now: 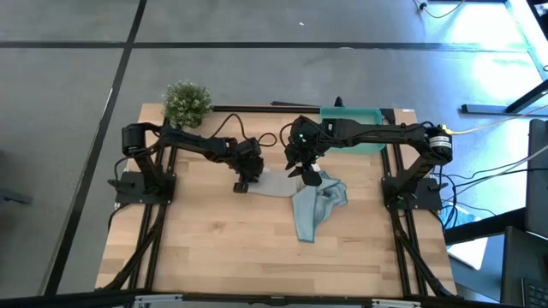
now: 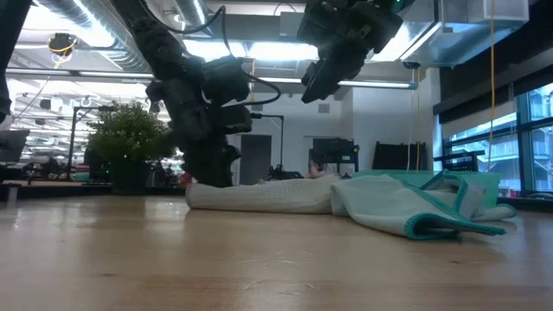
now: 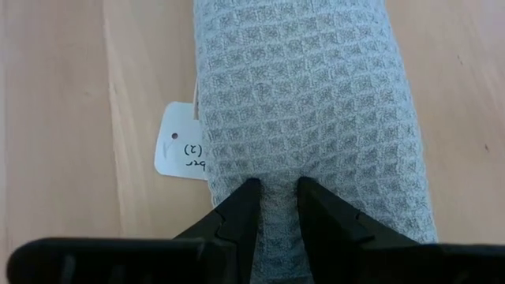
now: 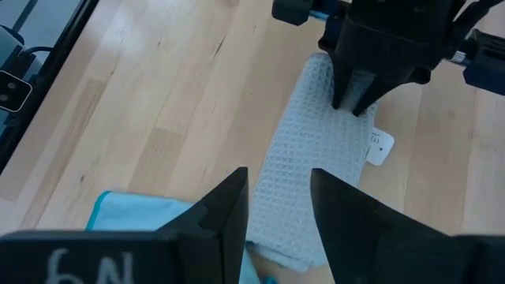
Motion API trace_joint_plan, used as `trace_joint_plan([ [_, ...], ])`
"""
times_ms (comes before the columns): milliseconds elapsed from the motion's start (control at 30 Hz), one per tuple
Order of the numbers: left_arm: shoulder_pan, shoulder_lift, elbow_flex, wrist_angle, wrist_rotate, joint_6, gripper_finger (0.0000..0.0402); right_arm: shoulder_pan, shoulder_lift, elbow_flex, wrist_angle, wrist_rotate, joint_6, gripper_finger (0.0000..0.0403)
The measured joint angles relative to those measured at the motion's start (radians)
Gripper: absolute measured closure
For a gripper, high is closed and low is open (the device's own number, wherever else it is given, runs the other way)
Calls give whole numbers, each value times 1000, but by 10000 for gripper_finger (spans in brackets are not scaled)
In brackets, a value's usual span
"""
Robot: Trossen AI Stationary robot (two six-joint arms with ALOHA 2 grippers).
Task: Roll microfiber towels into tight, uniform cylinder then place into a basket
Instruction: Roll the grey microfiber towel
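High view: the grey towel lies folded into a flat strip near mid-table, short of the basket, which sits at the table's far edge. The left gripper is set at the strip's end farthest from the basket. In the left wrist view its fingers are seen pinched narrowly on that end of the strip, with a white tag poking out beside it. The right gripper is held above the strip's other end, nearer the basket; in its own wrist view the jaws are part-open with nothing between them.

The blue towel is left crumpled, touching the strip on the side away from the left gripper, not rolled at all.

Progress, as judged: no towel rolled yet; in the low view the grey one looks flat. Nothing is seen in the basket as far as its interior shows. Still to do: grey towel rolled and carried into the basket, then the blue towel rolled and placed.
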Motion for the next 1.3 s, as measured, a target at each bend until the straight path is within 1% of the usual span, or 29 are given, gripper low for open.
trace_joint_plan([
  [267,0,2,-1,75,-7,0,314,0,0,0,0,0,0,264],
  [1300,0,2,0,88,-7,0,314,0,0,0,0,0,3,264],
])
